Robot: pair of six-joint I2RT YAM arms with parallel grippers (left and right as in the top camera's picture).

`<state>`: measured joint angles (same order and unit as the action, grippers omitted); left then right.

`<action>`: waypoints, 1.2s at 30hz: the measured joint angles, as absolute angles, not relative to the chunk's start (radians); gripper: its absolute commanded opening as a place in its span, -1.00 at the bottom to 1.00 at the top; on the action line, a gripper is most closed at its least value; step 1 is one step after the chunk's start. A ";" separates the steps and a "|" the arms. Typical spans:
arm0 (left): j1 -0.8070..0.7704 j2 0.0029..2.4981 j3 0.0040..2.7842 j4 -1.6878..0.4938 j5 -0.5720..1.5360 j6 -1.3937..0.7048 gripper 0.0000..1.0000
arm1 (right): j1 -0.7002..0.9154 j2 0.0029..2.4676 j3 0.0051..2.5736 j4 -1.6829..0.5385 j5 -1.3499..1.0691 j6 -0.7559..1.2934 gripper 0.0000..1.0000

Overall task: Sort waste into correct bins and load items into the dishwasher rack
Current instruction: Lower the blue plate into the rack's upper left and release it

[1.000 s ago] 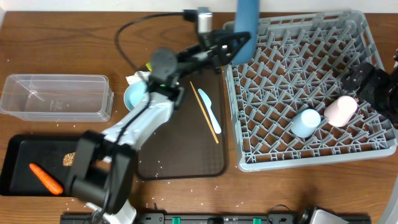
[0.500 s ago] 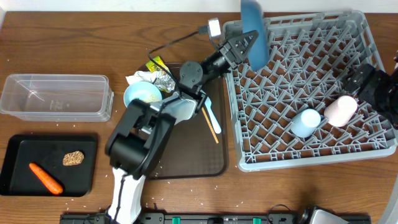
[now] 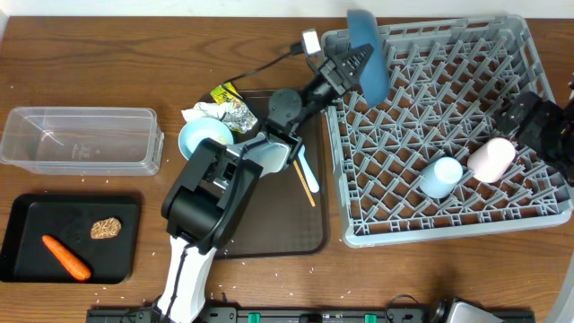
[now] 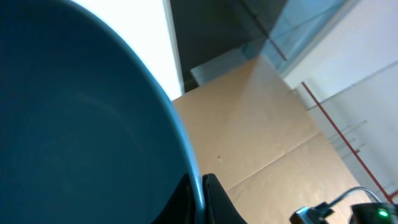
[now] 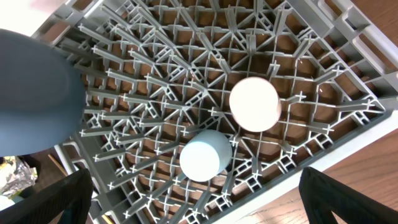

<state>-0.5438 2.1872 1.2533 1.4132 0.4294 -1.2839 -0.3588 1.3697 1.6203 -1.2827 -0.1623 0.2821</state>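
My left gripper (image 3: pixel 356 61) is shut on the rim of the large blue plate (image 3: pixel 368 49) and holds it on edge above the far left corner of the grey dishwasher rack (image 3: pixel 421 211). In the left wrist view both fingers (image 4: pixel 214 202) pinch the plate's rim (image 4: pixel 81 124). My right gripper (image 3: pixel 529 121) is open and empty over the rack's right side, above the pink cup (image 5: pixel 254 104) and the light blue cup (image 5: pixel 205 155). The carrot (image 3: pixel 65 257) and brown lump (image 3: pixel 106 228) lie in the black tray (image 3: pixel 22 215).
The light blue bowl (image 3: pixel 204 136), crumpled paper (image 3: pixel 199 112) and wrappers (image 3: pixel 235 113) sit at the brown serving tray's (image 3: pixel 269 220) far left. The spoon (image 3: pixel 303 154) and chopstick (image 3: pixel 296 161) lie on it. The clear box (image 3: pixel 81 139) stands at the left.
My left arm has lowered the blue plate over the rack's corner and tilted it. The right arm has not moved.
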 measured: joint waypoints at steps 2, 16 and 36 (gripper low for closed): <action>-0.556 2.187 1.254 1.404 0.418 -1.282 -0.88 | -0.359 1.370 1.620 -1.286 -0.162 0.282 0.99; -0.569 2.186 1.326 1.447 0.472 -1.282 -0.88 | -0.359 1.370 1.620 -1.290 -0.160 0.282 0.98; -0.584 2.186 1.381 1.209 0.555 -1.195 -0.88 | -0.359 1.370 1.620 -1.291 -0.160 0.281 0.99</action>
